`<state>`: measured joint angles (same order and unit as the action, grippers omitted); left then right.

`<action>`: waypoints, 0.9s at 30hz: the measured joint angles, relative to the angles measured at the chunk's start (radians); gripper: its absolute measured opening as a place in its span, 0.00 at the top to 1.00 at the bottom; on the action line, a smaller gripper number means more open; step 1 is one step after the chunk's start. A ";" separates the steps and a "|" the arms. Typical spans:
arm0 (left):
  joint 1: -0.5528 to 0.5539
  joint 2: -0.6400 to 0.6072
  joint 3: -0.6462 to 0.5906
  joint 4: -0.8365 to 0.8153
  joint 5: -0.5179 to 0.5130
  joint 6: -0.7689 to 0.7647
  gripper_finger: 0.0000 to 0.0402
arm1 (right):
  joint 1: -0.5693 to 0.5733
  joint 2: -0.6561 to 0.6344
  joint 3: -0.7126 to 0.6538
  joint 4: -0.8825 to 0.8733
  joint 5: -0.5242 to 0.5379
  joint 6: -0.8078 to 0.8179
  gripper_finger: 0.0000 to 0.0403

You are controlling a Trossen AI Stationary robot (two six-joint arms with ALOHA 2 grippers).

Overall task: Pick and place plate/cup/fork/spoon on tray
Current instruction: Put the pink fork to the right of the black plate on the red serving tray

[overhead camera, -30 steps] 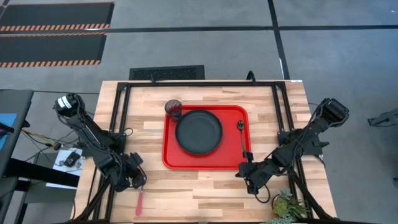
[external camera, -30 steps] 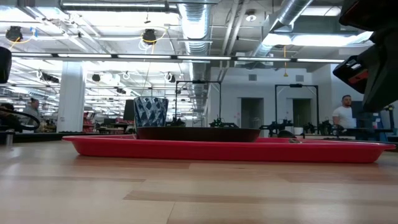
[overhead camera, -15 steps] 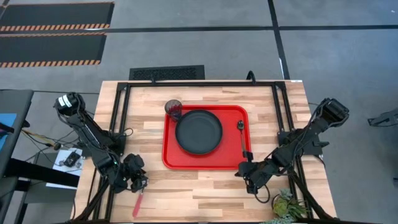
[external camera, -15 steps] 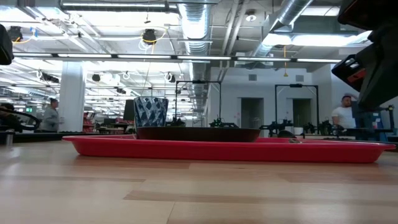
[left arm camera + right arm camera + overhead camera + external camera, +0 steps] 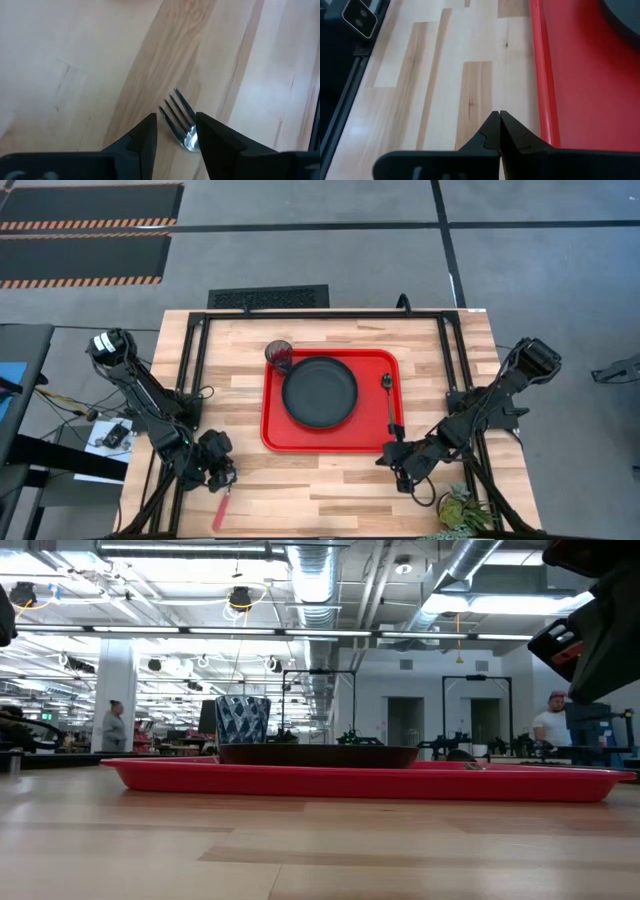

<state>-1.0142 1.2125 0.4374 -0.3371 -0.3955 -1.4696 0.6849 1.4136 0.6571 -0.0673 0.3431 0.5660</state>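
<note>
Fork (image 5: 222,507) lies on the table (image 5: 330,490) near the front left corner, off the red tray (image 5: 272,425). Its handle points toward the front edge. Left gripper (image 5: 176,131) is open around the tines. Right gripper (image 5: 499,125) is closed on nothing, beside the tray.

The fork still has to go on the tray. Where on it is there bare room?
Free: the red strip along the tray's near edge, below the plate. Crowded: the plate fills the middle, the cup sits at the far left corner, the spoon lines the right edge. The left pincer straddles the fork.
</note>
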 joint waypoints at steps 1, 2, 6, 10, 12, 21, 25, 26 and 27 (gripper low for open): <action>0.000 0.000 0.000 0.001 0.011 0.000 0.70 | 0.000 0.000 0.000 0.001 0.000 0.000 0.96; 0.000 0.000 0.000 0.005 0.022 0.001 0.70 | 0.000 0.000 0.000 0.000 0.000 -0.001 0.96; 0.000 0.000 0.000 0.023 0.033 0.009 0.70 | 0.000 0.000 0.000 0.000 0.000 -0.002 0.97; 0.008 0.000 0.000 0.025 0.020 0.009 0.70 | 0.000 0.000 0.000 0.000 0.000 -0.002 0.96; 0.022 0.000 0.000 0.025 0.021 0.009 0.69 | 0.000 0.000 0.000 0.000 0.000 -0.002 0.96; 0.078 0.000 0.000 0.073 0.051 0.101 0.57 | 0.000 0.000 0.000 0.000 0.006 -0.007 0.97; 0.087 0.000 0.000 0.065 0.046 0.175 0.56 | 0.000 0.000 0.000 0.001 0.015 -0.015 0.96; 0.088 0.000 0.000 0.064 0.042 0.191 0.56 | 0.000 0.000 0.000 0.001 0.015 -0.016 0.96; 0.088 0.000 0.000 0.061 0.041 0.203 0.56 | 0.000 0.000 0.000 0.001 0.015 -0.018 0.96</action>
<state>-0.9260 1.2129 0.4374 -0.2765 -0.3542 -1.2668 0.6849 1.4139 0.6571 -0.0666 0.3583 0.5479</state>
